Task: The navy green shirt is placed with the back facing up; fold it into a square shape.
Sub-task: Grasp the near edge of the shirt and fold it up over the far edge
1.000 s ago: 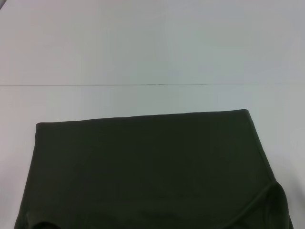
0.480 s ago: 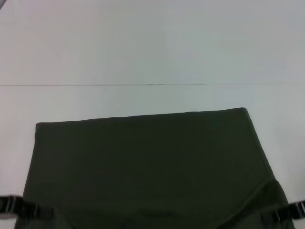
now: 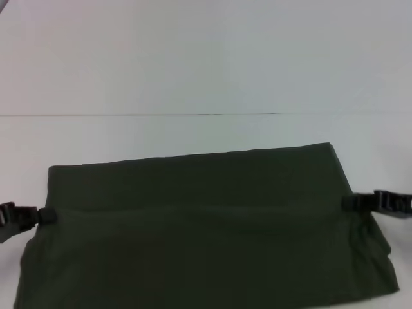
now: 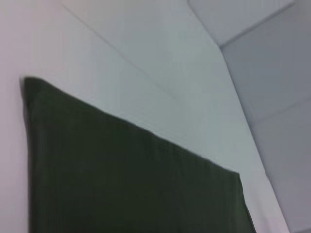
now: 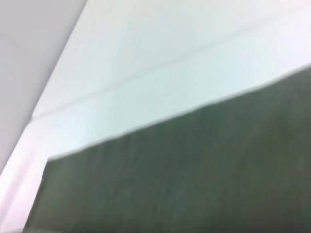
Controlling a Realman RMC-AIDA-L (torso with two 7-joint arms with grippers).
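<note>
The navy green shirt (image 3: 206,225) is lying flat on the white table (image 3: 206,64), its long axis running side to side, with a near layer lifted across its middle. The left gripper (image 3: 38,215) is pinching the shirt's left edge and the right gripper (image 3: 351,203) is pinching the right edge, each closed on cloth, one at either end. The far hem is lying straight ahead of both, so I judge the fold is heading forward, away from the robot.
</note>
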